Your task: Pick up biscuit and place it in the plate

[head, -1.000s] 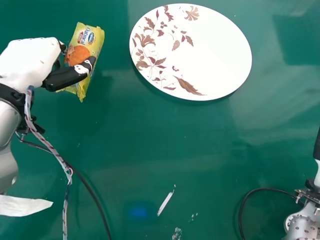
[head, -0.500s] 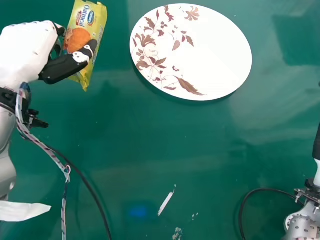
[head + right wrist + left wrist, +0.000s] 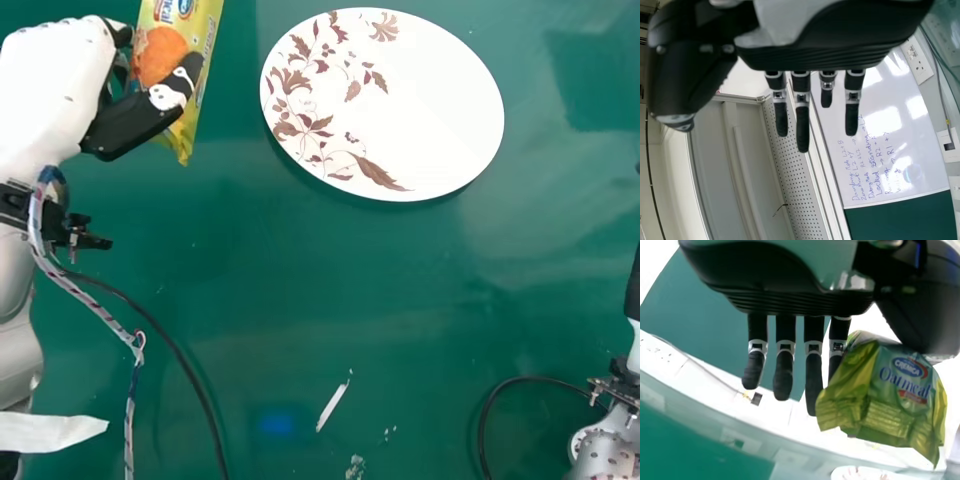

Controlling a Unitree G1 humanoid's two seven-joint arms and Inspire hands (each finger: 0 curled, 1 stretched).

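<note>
Pinching the biscuit packet (image 3: 160,58) in its fingers, the left hand (image 3: 58,85) is hovering left of the plate (image 3: 430,110); its narrow grip is risking a slip; the right hand (image 3: 802,120), in its wrist view, is extending straight fingers

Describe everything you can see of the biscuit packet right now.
The biscuit packet is a yellow, glossy, film-like wrapper, creased near its end, with printed lettering, a blue oval and a round orange-brown biscuit picture. It looks sealed. The left hand pinches it, the thumb lying across its printed face. It slants slightly in the head view, running past the far edge, left of the plate and not over it, apparently held above the table.
</note>
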